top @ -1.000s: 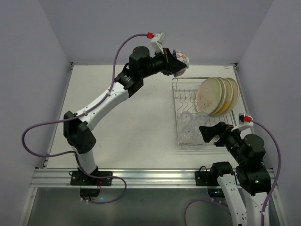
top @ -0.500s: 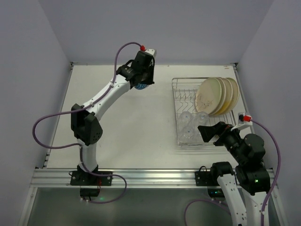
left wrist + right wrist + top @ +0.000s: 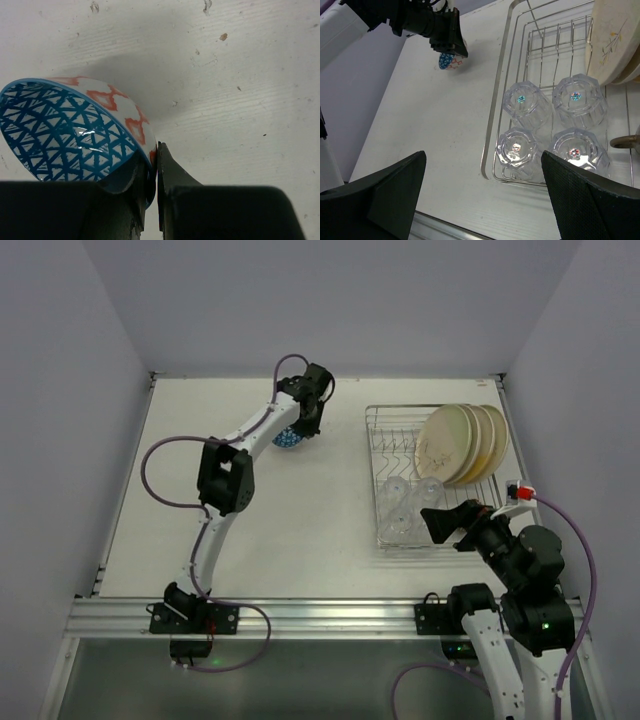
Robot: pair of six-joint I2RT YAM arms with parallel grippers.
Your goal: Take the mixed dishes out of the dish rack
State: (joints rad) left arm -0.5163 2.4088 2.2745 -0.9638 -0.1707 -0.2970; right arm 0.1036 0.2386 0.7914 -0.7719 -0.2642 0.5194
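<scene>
My left gripper (image 3: 303, 426) is shut on the rim of the small blue-patterned bowl (image 3: 288, 439). It holds the bowl tilted, low over or on the table left of the dish rack (image 3: 372, 455). The left wrist view shows the bowl (image 3: 70, 130) pinched between my fingers (image 3: 167, 170). The bowl (image 3: 451, 61) is red-white outside. The rack holds four cream plates (image 3: 455, 445) upright and several clear glasses (image 3: 405, 505) upside down. My right gripper (image 3: 452, 524) is open and empty above the rack's near edge.
Side walls close in the table on the left, right and far sides. A metal rail (image 3: 320, 615) runs along the near edge. A brownish curved piece (image 3: 622, 142) shows at the rack's right side; I cannot tell what it is.
My left arm has carried the bowl from high beside the rack's far left corner, leftward and down to the table. The right arm has not moved.
</scene>
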